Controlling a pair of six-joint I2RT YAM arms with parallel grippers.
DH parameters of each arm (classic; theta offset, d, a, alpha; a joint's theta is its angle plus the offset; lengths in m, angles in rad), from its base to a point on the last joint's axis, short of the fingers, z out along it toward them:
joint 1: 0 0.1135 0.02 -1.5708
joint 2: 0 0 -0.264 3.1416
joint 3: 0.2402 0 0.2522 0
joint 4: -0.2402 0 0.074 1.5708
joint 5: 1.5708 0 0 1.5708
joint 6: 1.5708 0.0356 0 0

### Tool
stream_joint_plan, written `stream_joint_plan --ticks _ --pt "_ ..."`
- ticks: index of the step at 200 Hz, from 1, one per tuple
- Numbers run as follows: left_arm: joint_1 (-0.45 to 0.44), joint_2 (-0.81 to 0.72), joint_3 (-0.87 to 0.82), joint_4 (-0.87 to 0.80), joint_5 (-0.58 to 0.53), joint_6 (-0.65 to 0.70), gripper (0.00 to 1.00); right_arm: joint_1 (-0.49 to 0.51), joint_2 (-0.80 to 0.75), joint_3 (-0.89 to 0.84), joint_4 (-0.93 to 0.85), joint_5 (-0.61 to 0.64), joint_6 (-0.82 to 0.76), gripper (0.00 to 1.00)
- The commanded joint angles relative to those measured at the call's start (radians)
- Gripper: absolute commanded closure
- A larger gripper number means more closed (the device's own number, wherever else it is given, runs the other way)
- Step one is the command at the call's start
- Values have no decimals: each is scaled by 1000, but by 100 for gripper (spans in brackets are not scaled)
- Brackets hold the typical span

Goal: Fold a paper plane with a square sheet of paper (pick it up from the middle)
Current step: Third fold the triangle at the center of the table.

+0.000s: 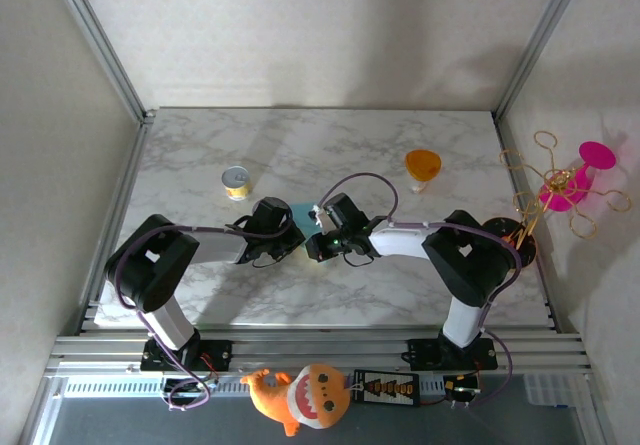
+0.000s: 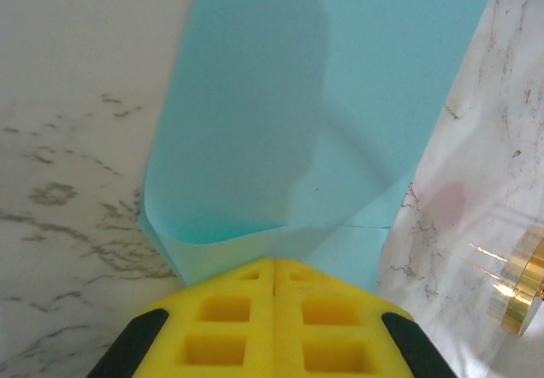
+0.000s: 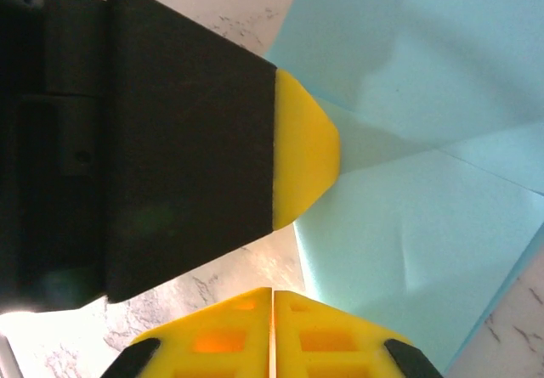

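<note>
The square sheet of paper (image 1: 303, 211) is teal-blue, and a small patch of it peeks out between the two wrists at mid-table. My left gripper (image 1: 297, 233) is shut on it. In the left wrist view the yellow fingertips (image 2: 274, 263) meet, and the paper (image 2: 314, 98) rises from between them, bent over itself with a crease. My right gripper (image 1: 317, 245) faces the left one closely. Its yellow fingers (image 3: 272, 293) are shut with nothing seen between them. The creased paper (image 3: 425, 225) lies just right of its tips, with the left gripper (image 3: 327, 153) at the paper's edge.
A small yellow can (image 1: 236, 182) stands left of the grippers on the marble table (image 1: 400, 290). An orange cup (image 1: 422, 165) stands at the back right. A pink and gold wire ornament (image 1: 565, 180) sits beyond the table's right edge.
</note>
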State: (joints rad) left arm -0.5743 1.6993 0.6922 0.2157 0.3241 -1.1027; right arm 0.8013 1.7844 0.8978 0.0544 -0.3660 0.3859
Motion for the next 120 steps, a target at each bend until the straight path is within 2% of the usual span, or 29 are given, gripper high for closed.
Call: stream_joint_plan --ticks 1,120 --pt "1 47 -10 -107 -56 9 96 8 21 18 -34 16 0 90" --pt "-1 65 -11 -131 -70 -6 98 9 38 18 -70 62 -14 90"
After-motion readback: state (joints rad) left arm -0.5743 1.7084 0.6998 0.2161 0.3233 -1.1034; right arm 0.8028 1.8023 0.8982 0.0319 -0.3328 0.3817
